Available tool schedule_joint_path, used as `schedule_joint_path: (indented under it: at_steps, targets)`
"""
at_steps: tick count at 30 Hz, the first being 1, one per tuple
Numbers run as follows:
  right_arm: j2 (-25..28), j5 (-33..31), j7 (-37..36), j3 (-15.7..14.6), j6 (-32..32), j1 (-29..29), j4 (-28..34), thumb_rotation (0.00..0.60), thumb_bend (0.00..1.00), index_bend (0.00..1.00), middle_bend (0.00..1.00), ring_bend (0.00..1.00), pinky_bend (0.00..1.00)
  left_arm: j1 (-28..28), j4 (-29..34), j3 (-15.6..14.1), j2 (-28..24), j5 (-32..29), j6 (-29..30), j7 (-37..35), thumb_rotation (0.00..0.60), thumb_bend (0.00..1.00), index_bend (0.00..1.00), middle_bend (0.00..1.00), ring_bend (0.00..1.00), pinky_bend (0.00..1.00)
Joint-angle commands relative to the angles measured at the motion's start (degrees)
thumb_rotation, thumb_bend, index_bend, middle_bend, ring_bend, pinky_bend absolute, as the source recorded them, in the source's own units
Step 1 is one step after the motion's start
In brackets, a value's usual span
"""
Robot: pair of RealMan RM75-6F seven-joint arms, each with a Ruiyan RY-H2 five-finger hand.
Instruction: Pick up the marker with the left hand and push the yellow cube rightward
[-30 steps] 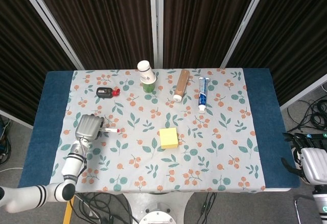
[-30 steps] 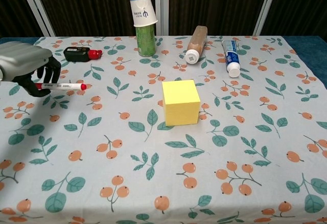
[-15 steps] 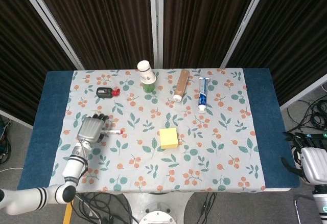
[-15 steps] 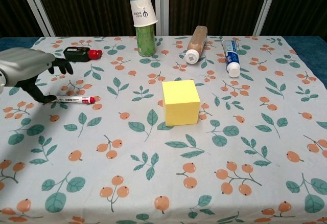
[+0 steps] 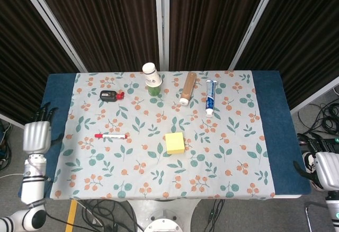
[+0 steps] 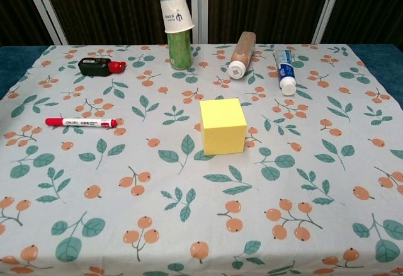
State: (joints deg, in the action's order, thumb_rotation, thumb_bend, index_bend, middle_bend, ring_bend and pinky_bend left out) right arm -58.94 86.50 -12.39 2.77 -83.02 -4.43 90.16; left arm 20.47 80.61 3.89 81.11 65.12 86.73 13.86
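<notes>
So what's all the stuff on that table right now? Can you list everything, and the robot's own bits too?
marker: one, white with red cap, lying flat at the table's left
yellow cube: one, yellow, near the middle
green can: one, upright at the back, with a white paper cup upside down on top
brown bottle: one, white cap, lying at the back
toothpaste tube: one, white and blue, lying right of the bottle
black object: one, red end, back left
tablecloth: one, leaf and berry print
left hand: grey, off the left edge, holding nothing
right hand: pale grey, off the right edge, fingers unclear
</notes>
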Motion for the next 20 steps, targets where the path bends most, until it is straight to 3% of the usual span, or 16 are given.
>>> schedule_joint_path:
  at_steps: [1,10,20]
  targets:
    - [-1.2,0.1,-0.5,0.3,-1.2,0.5,-0.7,0.6,0.21,0.14,0.24,0.08,0.16,-5.9,-0.2,-3.5,-1.3,5.0,6.2,-1.7,0.6,0.22,0.24,0.19,0.16,0.26]
    - [-4.5,1.3,-2.4,-0.1,-4.2,1.9,-4.0,0.6,0.21,0.08,0.18,0.03,0.11,-11.3,3.8,-8.1,-4.5,11.8,9.2,0.7,0.6,0.22,0.24,0.19,0.16,0.24]
    - [-5.7,1.9,-4.8,0.1,-4.9,2.0,-6.8,0.6,0.2,0.08,0.18,0.03,0.1,-11.7,8.5,-7.7,-8.2,15.5,6.6,1.2,0.6,0.22,0.24,0.19,0.16,0.23]
